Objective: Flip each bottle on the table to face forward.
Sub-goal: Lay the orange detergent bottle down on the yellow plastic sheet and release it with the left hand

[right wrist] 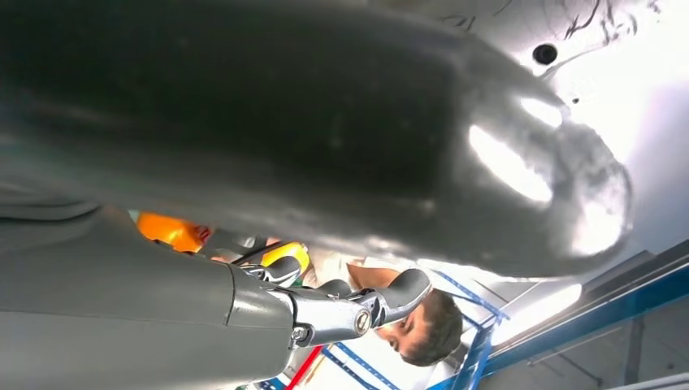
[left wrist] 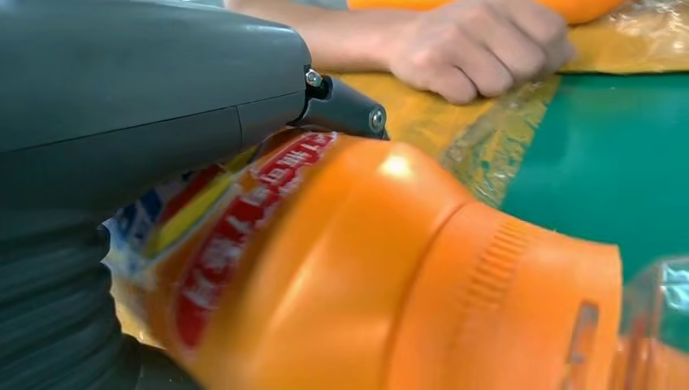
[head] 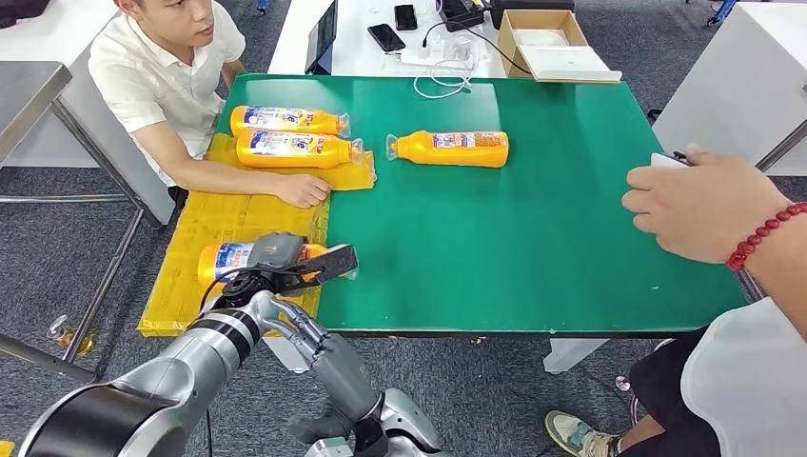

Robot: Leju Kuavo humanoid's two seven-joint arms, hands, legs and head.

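— What have you got on the left side?

— My left hand [head: 285, 262] is wrapped over the nearest bottle [head: 224, 259], fingers [head: 335, 261] closed around its body. It lies on its side on the yellow sheet [head: 205, 224] at the near left corner of the green counter [head: 533, 228]. From the wrist camera I see the orange body and red-lettered label pressed right under the thumb [left wrist: 345, 110].

— And the other bottles?

— Two bottles [head: 290, 121] lie side by side at the far left, just beyond a seated person's hand [head: 303, 189]. A third bottle [head: 449, 148] lies alone on the green, further right.

— The right hand?

— My right hand [right wrist: 341, 313] hangs low beside the body; its fingers are open. Another person's hand [head: 699, 200] hovers over the right edge.
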